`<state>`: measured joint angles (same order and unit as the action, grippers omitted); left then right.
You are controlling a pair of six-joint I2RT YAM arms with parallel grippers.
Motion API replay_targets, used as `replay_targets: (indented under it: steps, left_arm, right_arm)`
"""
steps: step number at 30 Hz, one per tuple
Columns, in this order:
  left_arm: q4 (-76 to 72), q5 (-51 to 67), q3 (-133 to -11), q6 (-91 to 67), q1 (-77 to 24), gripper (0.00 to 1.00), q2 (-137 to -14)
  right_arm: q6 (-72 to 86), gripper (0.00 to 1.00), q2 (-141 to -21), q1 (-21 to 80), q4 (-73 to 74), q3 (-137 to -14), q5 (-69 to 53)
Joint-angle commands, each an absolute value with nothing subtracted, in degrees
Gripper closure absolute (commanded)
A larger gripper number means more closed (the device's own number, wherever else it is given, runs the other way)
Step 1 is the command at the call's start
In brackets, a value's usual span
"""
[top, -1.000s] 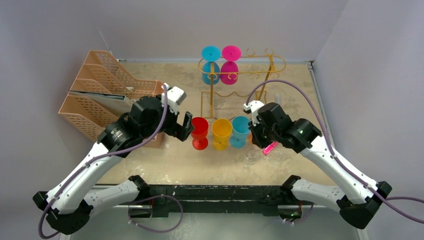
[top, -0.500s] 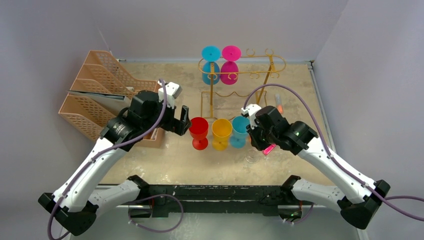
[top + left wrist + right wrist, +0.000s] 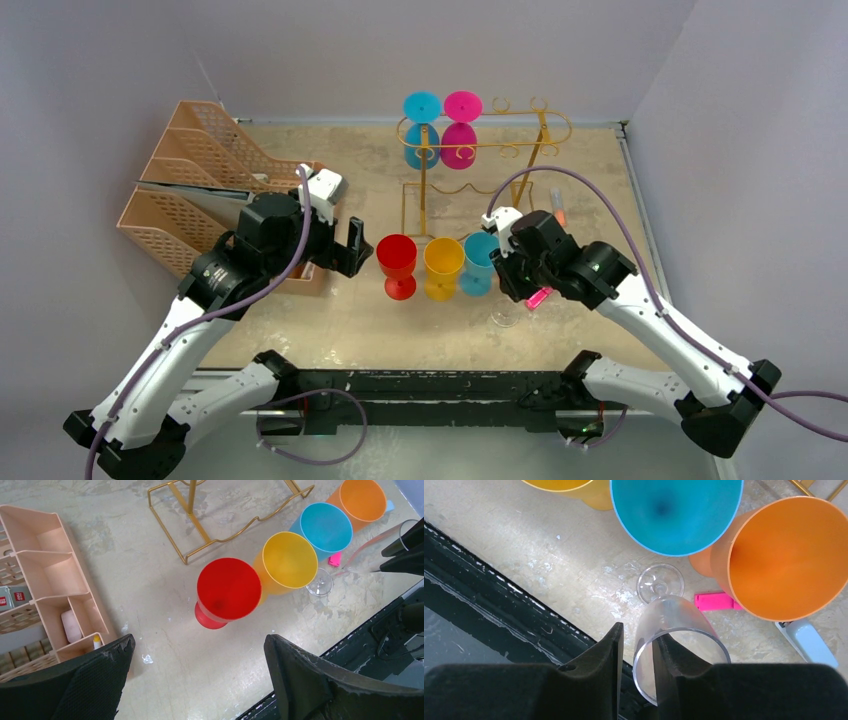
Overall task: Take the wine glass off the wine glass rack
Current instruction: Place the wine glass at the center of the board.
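Note:
A clear wine glass (image 3: 669,615) stands with its foot on the table, in front of the blue cup (image 3: 674,510); it also shows in the top view (image 3: 507,315). My right gripper (image 3: 638,632) straddles its rim, one finger inside the bowl and one outside, jaws slightly apart. The gold wire wine glass rack (image 3: 520,130) stands at the back, with a blue glass (image 3: 421,125) and a magenta glass (image 3: 461,125) hanging upside down on it. My left gripper (image 3: 200,640) is wide open and empty, just left of the red cup (image 3: 228,589).
Red, yellow (image 3: 443,265), blue and orange (image 3: 784,555) cups stand in a row in front of the rack. A pink object (image 3: 716,601) lies beside the orange cup. Peach mesh file trays (image 3: 190,190) stand at the left. The black table edge (image 3: 499,600) is close below the right gripper.
My left arm has pulled back to the left, away from the red cup. The clear glass has come down onto the table in front of the blue cup, where my right gripper holds still.

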<state>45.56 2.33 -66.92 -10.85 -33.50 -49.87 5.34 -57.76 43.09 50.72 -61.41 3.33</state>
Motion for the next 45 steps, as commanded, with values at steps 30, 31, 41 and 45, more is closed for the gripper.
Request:
replay_targets:
  steps: [30, 31, 41, 45]
  left_arm:
    - [45.1, 3.3, -66.0, -10.9, -33.3, 0.0, -49.3]
    - [45.1, 3.5, -65.9, -10.9, -33.3, 0.0, -49.3]
    - [45.3, 3.7, -65.3, -12.3, -33.3, 0.0, -50.2]
    - [45.3, 4.3, -65.1, -13.1, -33.2, 0.0, -51.2]
  right_arm:
    - [6.8, 0.71, -56.8, 43.3, 51.1, -67.9, 4.7]
    - [7.0, 0.71, -56.5, 43.3, 50.9, -68.1, 4.7]
    - [11.2, 0.64, -51.2, 43.3, 47.8, -71.3, 6.4]
    - [13.8, 0.6, -49.3, 43.3, 44.4, -71.5, 3.5]
